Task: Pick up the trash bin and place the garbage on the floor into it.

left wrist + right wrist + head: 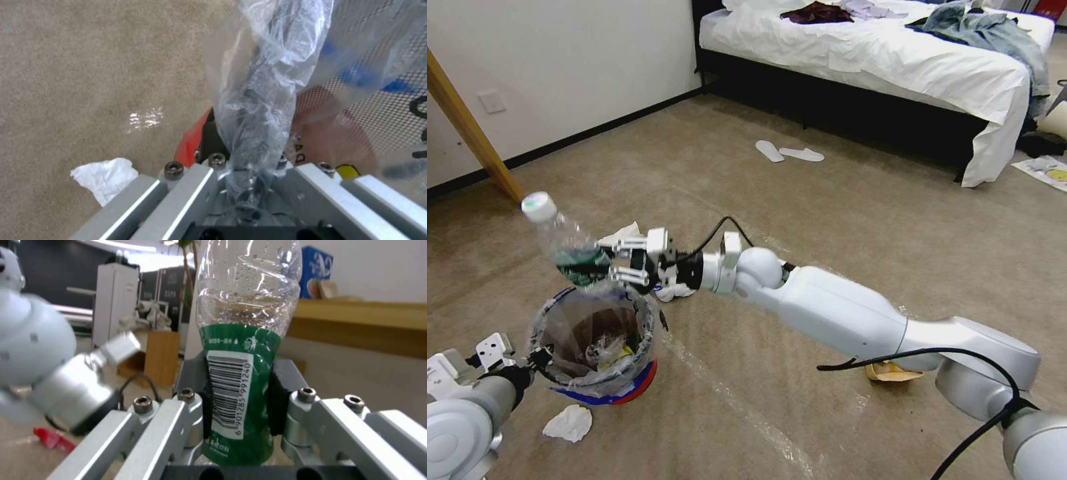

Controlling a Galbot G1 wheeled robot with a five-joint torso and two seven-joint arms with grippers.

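bed [894,60] with white sheets in the far corner, clothes [984,30] dumped on top, pair of white slippers [790,153] lying beside it, slanted wooden post [467,123] along the left wall

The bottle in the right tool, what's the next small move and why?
Probably lower the bottle slightly, then release: the right tool grips its green label just above the trash bin, whose bagged rim the left tool holds.
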